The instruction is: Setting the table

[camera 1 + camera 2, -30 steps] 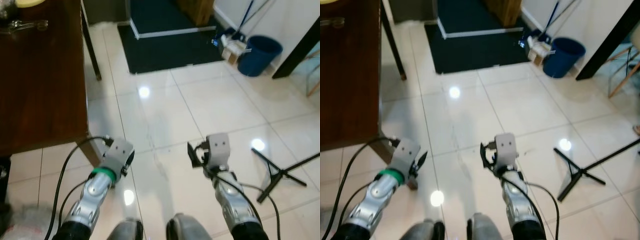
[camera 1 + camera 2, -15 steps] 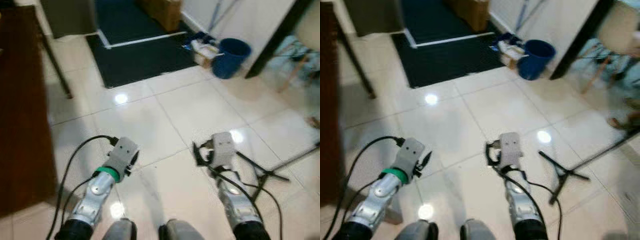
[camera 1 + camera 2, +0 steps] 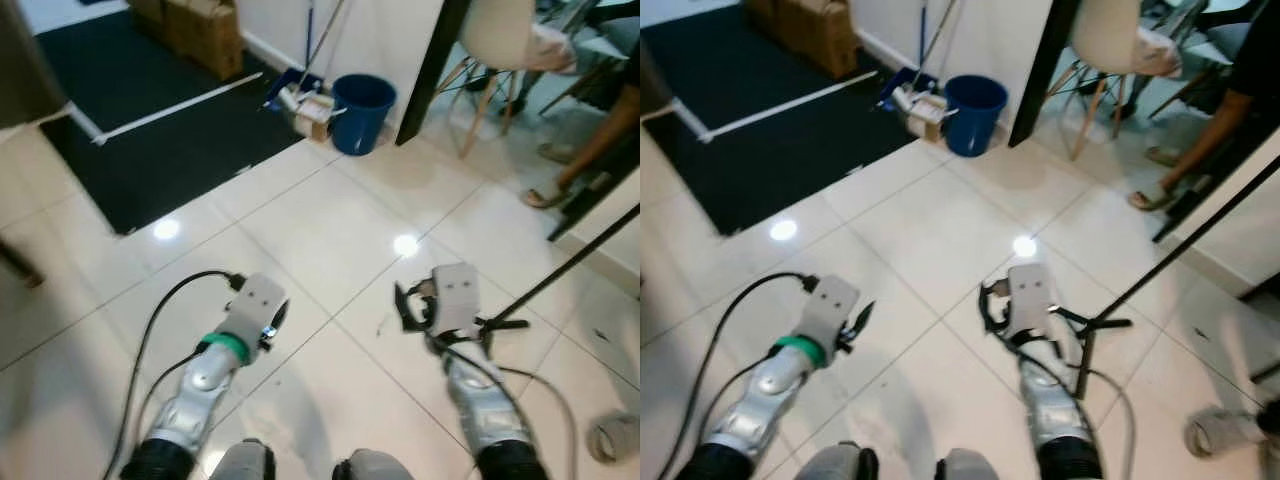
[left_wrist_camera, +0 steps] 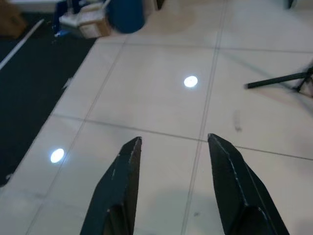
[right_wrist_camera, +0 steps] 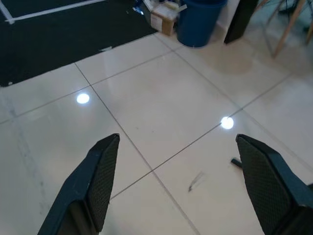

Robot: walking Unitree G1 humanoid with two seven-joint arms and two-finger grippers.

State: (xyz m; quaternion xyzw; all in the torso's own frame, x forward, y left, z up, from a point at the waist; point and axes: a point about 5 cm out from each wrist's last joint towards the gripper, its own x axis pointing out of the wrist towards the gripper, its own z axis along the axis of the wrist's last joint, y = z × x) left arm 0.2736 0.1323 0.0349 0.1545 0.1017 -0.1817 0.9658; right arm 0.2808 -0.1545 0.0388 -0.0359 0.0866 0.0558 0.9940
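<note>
The glossy tiled floor holds a tripod near the right gripper. Both the right gripper and the left gripper are spread and empty. Walking on risks snagging that tripod.

A person seated beside the pale chair is being cut off by the head view's edge, showing just a leg and a sandalled foot. The black stand near the right gripper is running out of the picture, its top unseen. A grey object on the floor beyond the stand is lying half outside the picture, too blurred to identify.
</note>
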